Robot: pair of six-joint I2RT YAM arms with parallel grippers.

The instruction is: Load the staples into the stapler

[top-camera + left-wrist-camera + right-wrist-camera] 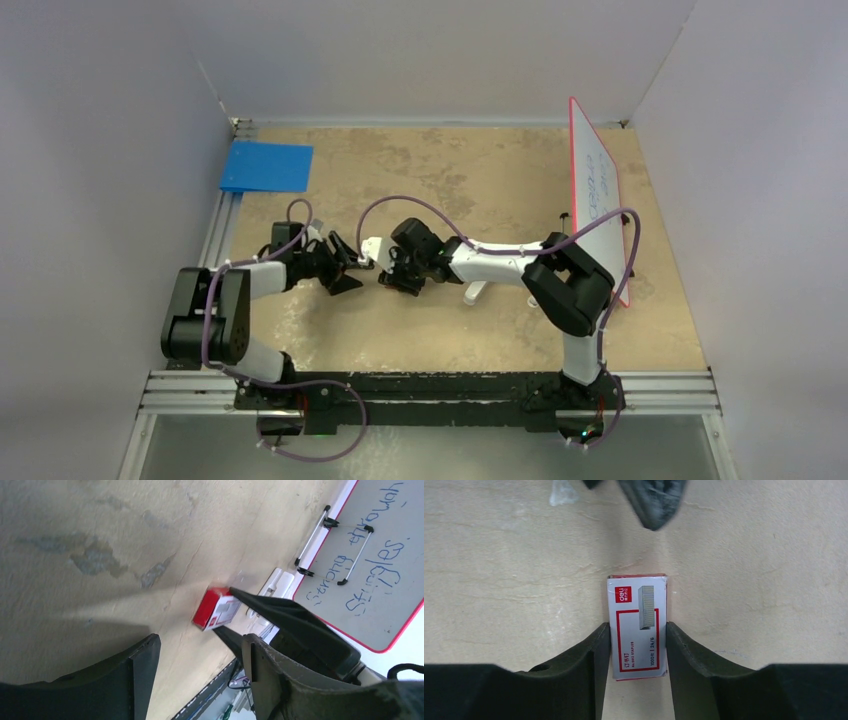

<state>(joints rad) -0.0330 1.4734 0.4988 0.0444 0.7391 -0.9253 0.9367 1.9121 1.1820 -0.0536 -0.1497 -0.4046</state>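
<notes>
Staples box [637,605]: a small red-and-white carton lying between the two fingers of the right gripper [638,630], one finger against each long side. About half its length reaches past the fingertips.
Right gripper fingers [594,655]: narrow, closed on the staples box.
Box support: cannot tell whether it rests on the table [499,580] or sits just clear of it.
Left gripper [200,641]: fingers stand apart with nothing between them, only bare table.
Left fingertip [654,502]: blurred, just beyond the far end of the box and not touching it.
Grippers, overhead view: tips face each other near the table's middle.
Box print: white "deli" logo on a red patch, a picture of a grey staple strip, and "1000 | 24/6" inside a red frame. Chinese characters and a line of small print are too fine to read.
Stapler [278,582]: a white body on the table at the foot of the whiteboard [360,580], beyond the box and partly hidden behind a right finger.
Whiteboard writing: blue handwriting, "Strong through", then a word that looks like "Struggles".
Whiteboard frame: red.
</notes>
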